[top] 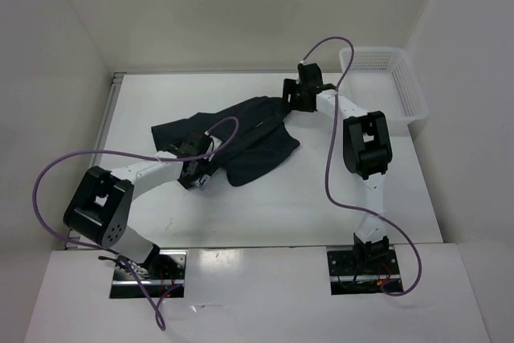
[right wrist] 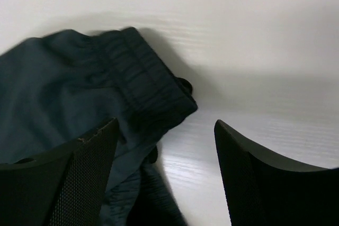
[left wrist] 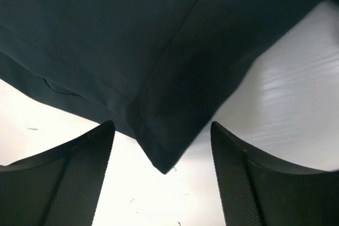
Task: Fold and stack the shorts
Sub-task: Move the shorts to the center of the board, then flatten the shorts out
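Across the middle of the white table [top: 281, 206], the black shorts [top: 257, 138] are seen lying crumpled and loosely spread. At two o'clock from them, a white mesh basket [top: 409, 94] is set at the table's far corner, well apart from the fabric. The left gripper [left wrist: 161, 125] is held with its fingers wide apart over a hemmed corner at the shorts' seven o'clock edge, and nothing is clamped. The right gripper [right wrist: 165, 123] is likewise spread wide beside the gathered waistband at the one o'clock edge. Contact with the fabric cannot be judged.
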Robot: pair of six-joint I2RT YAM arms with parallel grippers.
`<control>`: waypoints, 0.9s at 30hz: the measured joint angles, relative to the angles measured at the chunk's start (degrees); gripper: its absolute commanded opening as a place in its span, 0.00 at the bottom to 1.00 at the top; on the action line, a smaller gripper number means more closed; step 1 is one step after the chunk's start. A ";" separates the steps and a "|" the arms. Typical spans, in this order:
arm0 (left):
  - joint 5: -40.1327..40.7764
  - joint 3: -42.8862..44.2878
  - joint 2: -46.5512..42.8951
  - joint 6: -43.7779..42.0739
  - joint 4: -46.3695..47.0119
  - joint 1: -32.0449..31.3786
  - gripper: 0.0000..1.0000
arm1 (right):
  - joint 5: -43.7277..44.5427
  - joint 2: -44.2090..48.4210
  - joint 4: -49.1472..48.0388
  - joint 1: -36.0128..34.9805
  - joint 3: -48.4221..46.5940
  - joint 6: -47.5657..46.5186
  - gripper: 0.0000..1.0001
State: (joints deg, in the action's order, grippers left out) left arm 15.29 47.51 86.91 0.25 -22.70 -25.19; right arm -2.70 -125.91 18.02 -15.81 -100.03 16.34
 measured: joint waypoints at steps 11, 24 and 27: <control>1.66 -0.92 2.25 0.09 1.68 3.58 0.12 | -3.23 -4.44 0.57 0.37 -1.46 8.33 0.46; 5.75 3.58 3.61 -0.15 3.89 5.38 0.00 | -0.96 -10.03 1.46 0.33 -9.90 10.95 0.00; 7.56 14.64 6.99 -0.17 3.69 11.63 0.00 | -0.09 -11.56 3.63 0.31 -18.95 8.92 0.00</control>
State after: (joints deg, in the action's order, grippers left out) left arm 22.85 62.15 93.91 0.08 -19.00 -13.56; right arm -2.79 -137.47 21.65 -15.51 -118.98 25.26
